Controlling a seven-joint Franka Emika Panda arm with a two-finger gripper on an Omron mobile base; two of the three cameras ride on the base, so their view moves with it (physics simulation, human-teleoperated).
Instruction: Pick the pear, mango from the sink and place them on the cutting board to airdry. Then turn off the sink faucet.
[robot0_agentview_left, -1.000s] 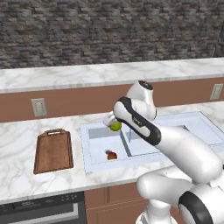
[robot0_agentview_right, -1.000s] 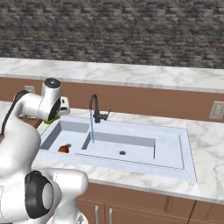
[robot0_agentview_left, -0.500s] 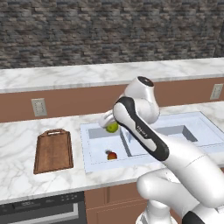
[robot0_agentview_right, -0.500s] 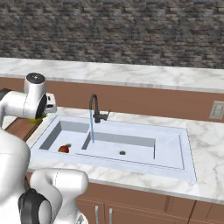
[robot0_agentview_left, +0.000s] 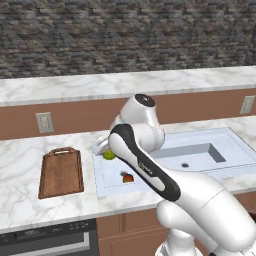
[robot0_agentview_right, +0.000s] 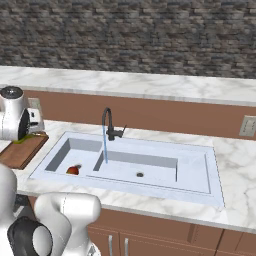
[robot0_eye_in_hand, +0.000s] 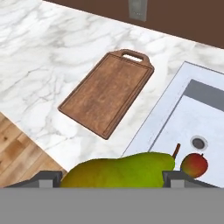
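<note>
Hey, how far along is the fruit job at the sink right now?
Nothing is finished. The gripper holds the pear above the sink's edge, short of the bare cutting board. The mango lies in the basin, and water runs from the sink faucet.

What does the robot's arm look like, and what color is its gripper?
The arm is thick, smooth and glossy white, built of rounded, tube-like links. A curved black band runs along one link with small lettering too tiny to read, and a dark round cap tops one joint. No loose cables show. The gripper has two small dark grey finger tips.
</note>
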